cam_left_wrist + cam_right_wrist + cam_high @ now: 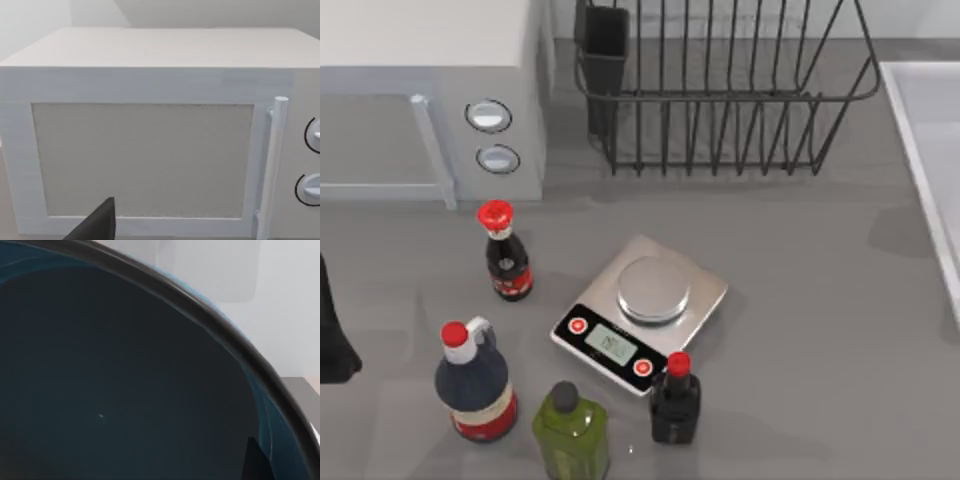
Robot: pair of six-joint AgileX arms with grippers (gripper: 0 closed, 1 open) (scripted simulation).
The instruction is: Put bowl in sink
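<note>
The bowl (125,380) sits very close in front of the right wrist camera, its dark blue inside and rim taking up most of that view, while the sink (930,150) shows as a pale rim at the counter's (800,300) right edge. If the bowl is let go too soon or off-line, it could clip that raised rim or drop onto the counter. I cannot tell whether the right tool is grasping the bowl, nor the left tool's state, with its arm (335,330) parked at the left edge facing the microwave (150,140).
</note>
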